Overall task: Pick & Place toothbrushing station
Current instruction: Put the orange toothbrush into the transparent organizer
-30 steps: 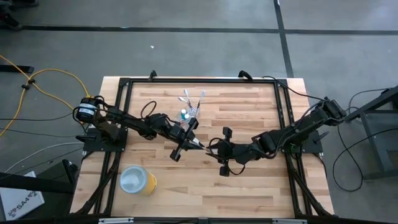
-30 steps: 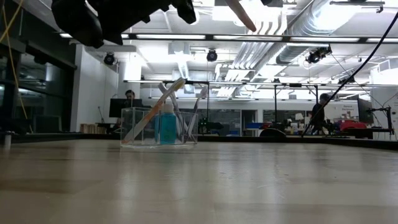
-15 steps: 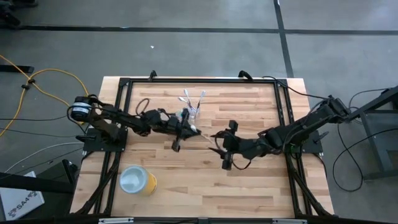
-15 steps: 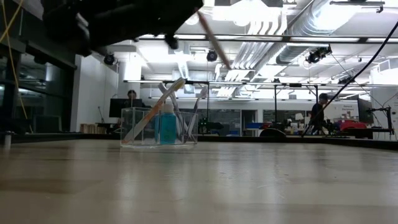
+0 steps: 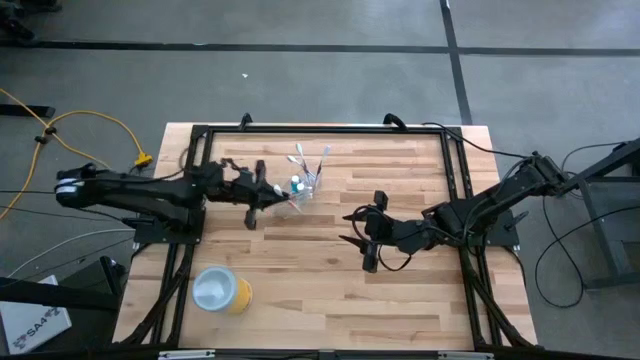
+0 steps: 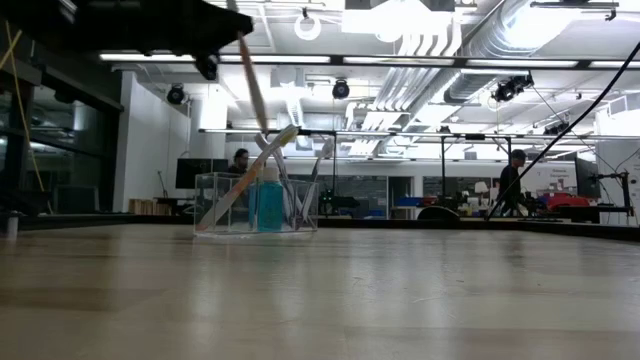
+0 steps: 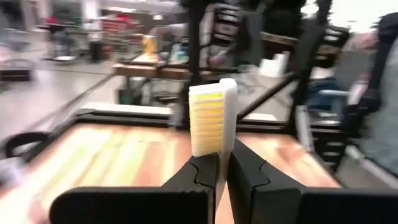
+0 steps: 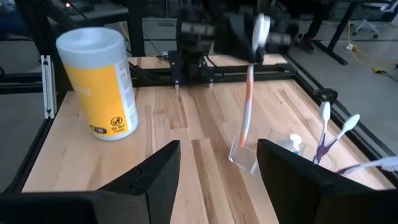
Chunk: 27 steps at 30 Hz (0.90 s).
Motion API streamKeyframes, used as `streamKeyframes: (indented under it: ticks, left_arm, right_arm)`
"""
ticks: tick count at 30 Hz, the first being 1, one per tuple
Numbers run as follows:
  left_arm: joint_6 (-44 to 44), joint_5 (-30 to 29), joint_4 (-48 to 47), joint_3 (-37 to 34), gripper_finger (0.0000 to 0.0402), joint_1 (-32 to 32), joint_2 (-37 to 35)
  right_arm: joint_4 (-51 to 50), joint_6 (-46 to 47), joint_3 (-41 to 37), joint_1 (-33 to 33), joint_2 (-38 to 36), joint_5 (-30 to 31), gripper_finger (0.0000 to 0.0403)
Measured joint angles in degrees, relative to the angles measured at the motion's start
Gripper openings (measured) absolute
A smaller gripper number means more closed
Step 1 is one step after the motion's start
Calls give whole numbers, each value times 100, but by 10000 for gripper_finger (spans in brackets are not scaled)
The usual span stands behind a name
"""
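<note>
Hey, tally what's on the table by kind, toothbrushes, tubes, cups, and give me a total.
Toothbrushes: 4 (one held by the left pincer)
Blue tubes: 1 visible
Clear cups: 1
Yellow canisters: 1
Total: 7

— Where is everything sitting on the table (image 5: 400,290)?

— The cup (image 5: 305,187) is standing toward the far middle, with toothbrushes (image 5: 312,160) and a tube (image 6: 268,205) standing inside it, the brushes leaning out over its far side.

— And the arms?

— The left gripper (image 5: 262,193) is hanging just left of the cup, pinching one toothbrush (image 6: 252,85) whose lower end is reaching over the cup's rim. The right gripper (image 5: 361,240) is waiting right of the cup and nearer the front, well apart from it.

— Anything else?

— A canister (image 5: 220,290) is standing alone near the front left corner.
</note>
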Motion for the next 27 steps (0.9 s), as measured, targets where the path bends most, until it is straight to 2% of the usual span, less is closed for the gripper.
streamKeyframes:
  ticks: [5, 10, 17, 23, 27]
  left_arm:
    - [205, -571, -1248, 0, 6, -96, -1053]
    - [339, -1538, -2119, 0, 6, -140, -1325]
    - [489, -2150, -2113, 0, 6, -103, -844]
    - [348, -2285, -2016, 0, 6, 85, -205]
    - [222, -2151, -1808, 0, 6, 194, 165]
  right_arm:
    - [-225, 268, 0, 2, 2, 0, 204]
    - [-223, 295, 0, 2, 2, 0, 204]
    - [-210, 296, 0, 2, 4, 0, 204]
    - [-210, 298, 0, 2, 4, -2, 204]
    - [-212, 430, 0, 2, 7, -22, 204]
